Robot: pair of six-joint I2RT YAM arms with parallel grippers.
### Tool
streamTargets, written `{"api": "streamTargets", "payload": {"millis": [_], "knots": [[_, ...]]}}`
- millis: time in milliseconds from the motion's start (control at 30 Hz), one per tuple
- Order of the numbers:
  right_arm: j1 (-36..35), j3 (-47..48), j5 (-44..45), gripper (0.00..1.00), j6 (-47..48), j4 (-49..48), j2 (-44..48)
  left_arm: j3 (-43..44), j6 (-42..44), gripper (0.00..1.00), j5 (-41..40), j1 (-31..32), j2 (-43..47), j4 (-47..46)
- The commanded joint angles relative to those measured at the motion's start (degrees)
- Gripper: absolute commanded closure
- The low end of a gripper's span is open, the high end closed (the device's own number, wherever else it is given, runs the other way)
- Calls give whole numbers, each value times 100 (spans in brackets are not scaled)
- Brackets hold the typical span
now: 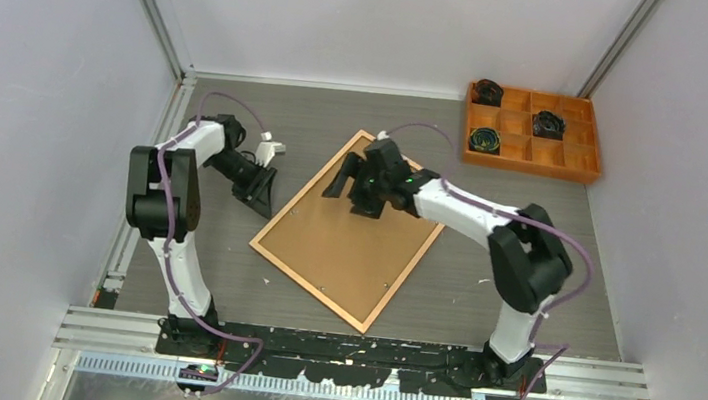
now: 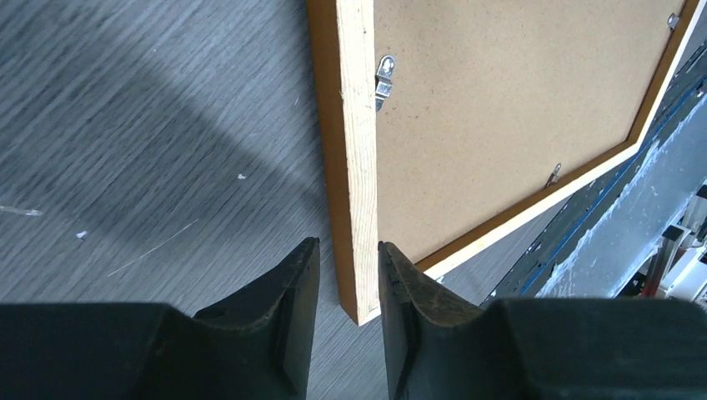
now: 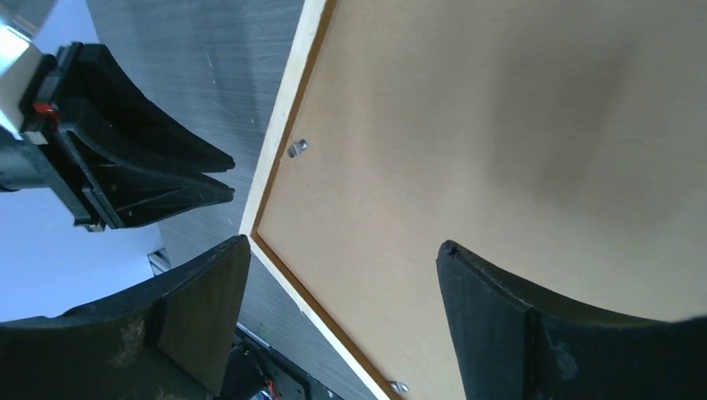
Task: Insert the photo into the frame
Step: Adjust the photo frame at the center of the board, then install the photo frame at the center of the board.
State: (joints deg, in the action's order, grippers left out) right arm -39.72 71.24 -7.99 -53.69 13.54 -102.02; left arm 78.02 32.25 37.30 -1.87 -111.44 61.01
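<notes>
The frame lies face down on the table, tilted, with a plain brown backing board filling it and small metal clips at its rim. The photo is hidden. My left gripper is at the frame's left side. In the left wrist view its jaws stand narrowly apart with the frame's pale wood rail and near corner showing between them; the left finger is clear of it. My right gripper hovers wide open and empty over the board's far end.
An orange compartment tray with black coiled items stands at the back right. The arm bases and a metal rail line the near edge. Grey walls close in on both sides.
</notes>
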Motion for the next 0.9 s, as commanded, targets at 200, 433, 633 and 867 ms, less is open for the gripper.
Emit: {"api": "streamTargets", "payload": {"millis": [200, 433, 633, 867], "knots": [[-605, 1484, -306, 23, -553, -761, -1672, -178, 162, 75, 259, 11, -172, -17], [-776, 1979, -436, 23, -793, -831, -2262, -203, 197, 77, 180, 11, -297, -94], [-857, 2100, -606, 25, -999, -931, -2517, -265, 177, 78, 98, 14, -349, -199], [-885, 2121, -566, 25, -1083, -950, -2616, -296, 159, 79, 93, 11, -338, -256]]}}
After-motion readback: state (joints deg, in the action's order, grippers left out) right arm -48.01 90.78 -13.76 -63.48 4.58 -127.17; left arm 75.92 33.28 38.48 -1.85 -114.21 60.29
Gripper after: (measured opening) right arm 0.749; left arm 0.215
